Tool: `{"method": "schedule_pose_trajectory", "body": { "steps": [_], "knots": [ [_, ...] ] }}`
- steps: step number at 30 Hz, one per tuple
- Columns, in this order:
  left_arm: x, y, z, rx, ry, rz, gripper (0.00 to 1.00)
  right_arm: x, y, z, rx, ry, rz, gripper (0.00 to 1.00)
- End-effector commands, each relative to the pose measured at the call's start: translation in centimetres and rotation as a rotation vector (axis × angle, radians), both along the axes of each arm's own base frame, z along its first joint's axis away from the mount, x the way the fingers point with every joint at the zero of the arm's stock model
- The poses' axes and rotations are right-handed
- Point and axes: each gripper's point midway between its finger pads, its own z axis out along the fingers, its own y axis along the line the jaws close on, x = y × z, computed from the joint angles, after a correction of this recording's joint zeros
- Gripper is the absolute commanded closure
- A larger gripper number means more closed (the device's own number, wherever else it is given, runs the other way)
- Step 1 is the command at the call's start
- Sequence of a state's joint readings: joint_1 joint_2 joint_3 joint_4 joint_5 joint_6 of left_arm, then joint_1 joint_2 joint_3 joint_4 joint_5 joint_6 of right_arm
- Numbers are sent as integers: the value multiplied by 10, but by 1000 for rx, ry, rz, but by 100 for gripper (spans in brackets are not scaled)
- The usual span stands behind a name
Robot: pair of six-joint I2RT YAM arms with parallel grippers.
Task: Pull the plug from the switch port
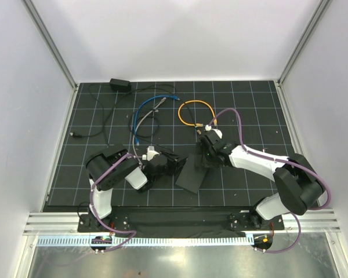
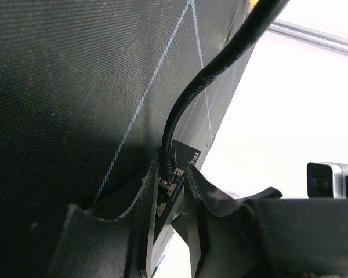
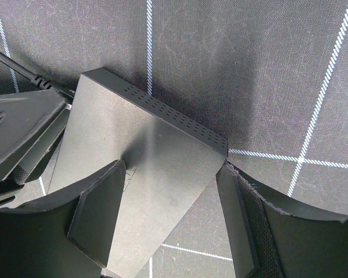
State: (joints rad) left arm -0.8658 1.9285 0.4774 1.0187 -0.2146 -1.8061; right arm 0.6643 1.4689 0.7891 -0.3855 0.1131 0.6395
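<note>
Status: the plug is not yet pulled. In the left wrist view it is seen seated in the switch port, with the black cable arcing up and away. No gap between plug and socket can be made out.

The switch is found on the grid mat, near centre, between the two arms and just ahead of their bases. Its ported edge is turned toward the left arm.

Left gripper: placed at that edge, with its fingers set close on either side of the plug. Whether the plug is actually pinched cannot be told, as contact is lost in the dark.

Right gripper: jaws are held wide at the far corner of the switch, one finger over the top face, the other just beside the vented edge. A firm clamp cannot be confirmed, though bracing appears intended.

Judged done: approach and positioning of both arms. Left to do: grip to be confirmed, any latch tab to be pressed, and the plug to be drawn straight out while the box is held.
</note>
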Motion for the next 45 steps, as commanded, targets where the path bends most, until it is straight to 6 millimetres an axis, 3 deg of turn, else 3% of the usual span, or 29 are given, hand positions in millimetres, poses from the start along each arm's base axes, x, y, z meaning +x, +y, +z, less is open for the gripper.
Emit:
{"method": "schedule_pose_trajectory", "body": {
  "steps": [1, 5, 13, 20, 26, 30, 36, 45],
  "knots": [
    [-10, 12, -42, 132, 97, 0, 71, -3, -3, -4, -33, 15, 28, 29],
    [-11, 9, -45, 139, 95, -15, 72, -3, -2, -6, -36, 24, 30, 29],
    [-12, 15, -46, 169, 61, -27, 100, 2, -3, 3, -57, 11, 27, 29],
    [-13, 17, -50, 213, 28, -54, 100, 11, -9, 29, -154, -26, -7, 20],
    [-14, 18, -46, 226, -6, -65, 100, 15, 16, 45, -129, -72, -57, 18],
    [-14, 19, -44, 220, -20, -60, 100, 30, 30, 41, -105, -64, -138, 18],
    [-13, 21, -42, 220, -37, -59, 100, 46, 32, 33, -153, -95, -239, 19],
    [-16, 21, -46, 213, -44, -61, 100, 53, 51, 21, -211, -95, -232, 19]
  ]
}}
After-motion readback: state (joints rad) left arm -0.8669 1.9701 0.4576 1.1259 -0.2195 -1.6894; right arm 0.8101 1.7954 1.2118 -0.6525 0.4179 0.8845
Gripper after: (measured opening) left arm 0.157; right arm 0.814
